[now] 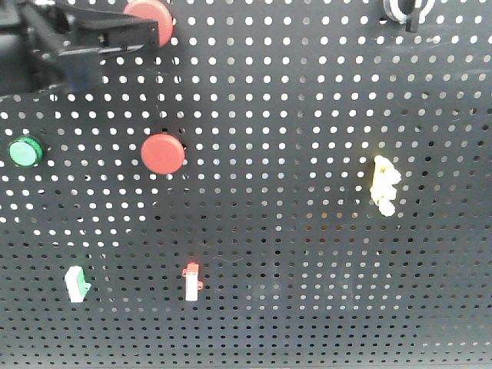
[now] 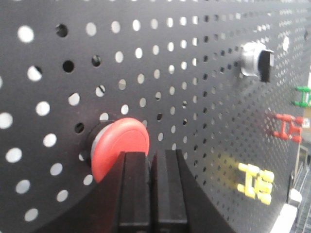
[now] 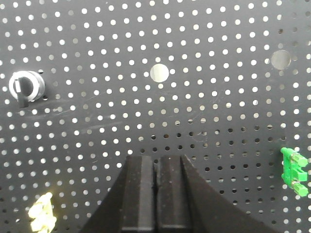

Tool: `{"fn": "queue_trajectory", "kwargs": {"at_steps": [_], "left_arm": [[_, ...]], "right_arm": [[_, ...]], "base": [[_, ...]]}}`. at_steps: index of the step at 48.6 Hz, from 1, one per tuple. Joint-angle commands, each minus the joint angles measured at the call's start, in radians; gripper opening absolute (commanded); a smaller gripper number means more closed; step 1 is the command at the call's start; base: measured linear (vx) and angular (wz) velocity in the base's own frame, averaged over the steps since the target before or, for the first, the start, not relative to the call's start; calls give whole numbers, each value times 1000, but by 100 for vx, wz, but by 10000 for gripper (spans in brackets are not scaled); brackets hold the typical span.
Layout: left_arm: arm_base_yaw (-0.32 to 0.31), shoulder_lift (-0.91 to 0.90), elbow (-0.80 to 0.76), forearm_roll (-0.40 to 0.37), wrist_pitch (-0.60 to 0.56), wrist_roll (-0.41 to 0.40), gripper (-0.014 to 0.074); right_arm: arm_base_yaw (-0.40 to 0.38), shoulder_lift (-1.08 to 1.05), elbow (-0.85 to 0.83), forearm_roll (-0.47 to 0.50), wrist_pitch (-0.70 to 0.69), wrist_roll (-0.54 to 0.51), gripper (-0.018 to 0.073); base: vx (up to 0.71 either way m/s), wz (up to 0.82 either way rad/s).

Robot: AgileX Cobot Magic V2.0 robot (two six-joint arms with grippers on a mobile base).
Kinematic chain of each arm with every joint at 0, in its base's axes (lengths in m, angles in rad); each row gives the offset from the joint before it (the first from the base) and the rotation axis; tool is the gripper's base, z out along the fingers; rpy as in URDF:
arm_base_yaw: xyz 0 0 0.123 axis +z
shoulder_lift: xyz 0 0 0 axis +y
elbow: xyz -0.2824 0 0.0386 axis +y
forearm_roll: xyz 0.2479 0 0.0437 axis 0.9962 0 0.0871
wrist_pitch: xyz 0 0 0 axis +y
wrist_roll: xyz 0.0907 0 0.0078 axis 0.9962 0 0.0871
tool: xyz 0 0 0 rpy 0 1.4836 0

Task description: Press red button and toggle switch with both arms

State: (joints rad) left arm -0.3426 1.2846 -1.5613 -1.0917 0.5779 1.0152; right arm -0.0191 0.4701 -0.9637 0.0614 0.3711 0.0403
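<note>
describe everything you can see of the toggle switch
The toggle switch is a small black stubby lever in a round, silvery collar, mounted on the black perforated board. In the right wrist view the lever points down. Nothing touches it; the right gripper sits apart, lower and to its right.

Exterior front-facing camera: faces the perforated panel (image 1: pixel 307 269) square-on from moderate range. Left wrist camera: looks along the left fingers (image 2: pixel 136 194) obliquely across the panel, very close to the red button (image 2: pixel 119 143). Right wrist camera: looks over the right fingers (image 3: pixel 141 194) at the panel square-on, farther back. All three views share the toggle switch (image 2: pixel 257 60) and the yellow piece (image 2: pixel 255 182).
</note>
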Motion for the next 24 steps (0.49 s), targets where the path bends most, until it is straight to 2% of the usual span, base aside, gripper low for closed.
{"fn": "queue_trajectory", "kwargs": {"at_steps": [1,16,24], "left_arm": [[0,6,-30,-28,-136,-7,2],[2,-52,-11,-13,-6,12,2],[2,-201,136,10,-12,51,2]], "right_arm": [[-5,16,-30,-4,-70,-10,-3],[-5,16,-30,0,-38,-10,-3],[10,16,-30,8,38,-40,-3]], "base": [[0,0],[0,0],[0,0]]}}
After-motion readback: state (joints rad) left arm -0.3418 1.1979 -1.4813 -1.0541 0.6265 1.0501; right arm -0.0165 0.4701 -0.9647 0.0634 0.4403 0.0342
